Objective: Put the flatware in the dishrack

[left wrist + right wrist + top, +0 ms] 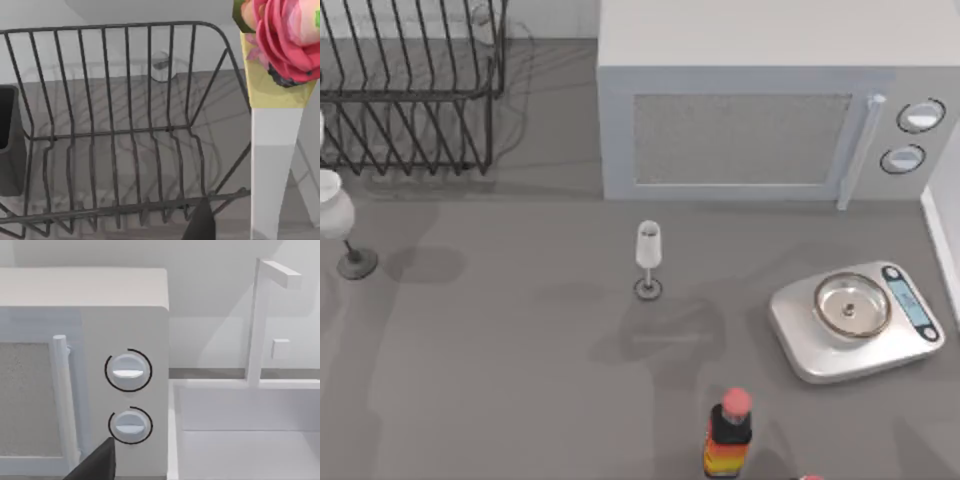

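The flatware is a spoon that stands upright very close to the left wrist camera: a white handle [272, 165] topped by a yellow and red flower-like knob [285, 40]. Its lower end runs out of view, so the bowl is hidden. One dark fingertip [200, 227] of my left gripper shows beside the handle, and the spoon hangs in the air in its hold. Just beyond the spoon lies the black wire dishrack [125, 135], which in the top view is at the table's back left [410, 95]. A dark part of my right gripper [95, 465] faces the microwave's two knobs.
A grey microwave [750, 120] fills the back centre and right. A small clear stemmed glass [648, 258] stands mid-table. A silver scale [855, 318] sits at the right and a bottle [728, 435] at the front. A white stemmed object [340, 225] stands at the left edge.
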### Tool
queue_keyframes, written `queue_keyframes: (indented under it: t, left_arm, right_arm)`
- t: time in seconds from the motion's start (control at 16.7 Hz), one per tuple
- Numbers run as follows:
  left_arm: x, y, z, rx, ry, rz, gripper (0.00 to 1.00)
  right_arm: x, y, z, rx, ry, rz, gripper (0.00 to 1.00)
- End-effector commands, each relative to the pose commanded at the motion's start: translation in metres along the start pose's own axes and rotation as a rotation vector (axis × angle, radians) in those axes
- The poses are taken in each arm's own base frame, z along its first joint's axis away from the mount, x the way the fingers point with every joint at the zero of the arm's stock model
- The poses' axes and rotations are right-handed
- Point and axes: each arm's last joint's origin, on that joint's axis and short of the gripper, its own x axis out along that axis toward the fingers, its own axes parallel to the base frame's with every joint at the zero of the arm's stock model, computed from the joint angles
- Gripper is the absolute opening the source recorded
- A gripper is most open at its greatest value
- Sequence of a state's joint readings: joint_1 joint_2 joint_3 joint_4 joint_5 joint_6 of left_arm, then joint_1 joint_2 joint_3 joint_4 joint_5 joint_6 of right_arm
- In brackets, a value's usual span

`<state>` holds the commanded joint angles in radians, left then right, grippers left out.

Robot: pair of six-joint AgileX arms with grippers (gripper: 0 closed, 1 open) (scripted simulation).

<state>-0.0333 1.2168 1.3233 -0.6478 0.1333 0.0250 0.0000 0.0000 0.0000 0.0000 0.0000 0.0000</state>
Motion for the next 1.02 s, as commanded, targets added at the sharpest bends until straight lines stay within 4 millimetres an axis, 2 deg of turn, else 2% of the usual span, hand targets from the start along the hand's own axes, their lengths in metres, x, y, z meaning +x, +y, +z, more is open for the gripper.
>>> queue_keyframes:
  t: [0.3, 0.48, 0.84, 1.02]
  left_arm:
    - [-0.063, 0.023, -0.004, 0.003, -0.414, 0.106, 0.0]
    - [-0.086, 0.025, -0.009, 0.016, -0.53, 0.141, 0.0]
    - [-0.087, 0.025, -0.008, 0.019, -0.538, 0.142, 0.0]
    - [-0.067, 0.031, -0.002, 0.018, -0.537, 0.139, 0.0]
  right_arm:
    - [0.0, 0.0, 0.0, 0.0, 0.0, 0.0, 1.0]
    - [0.0, 0.0, 0.0, 0.0, 0.0, 0.0, 1.0]
    - [0.0, 0.0, 0.0, 0.0, 0.0, 0.0, 1.0]
    - [0.0, 0.0, 0.0, 0.0, 0.0, 0.0, 1.0]
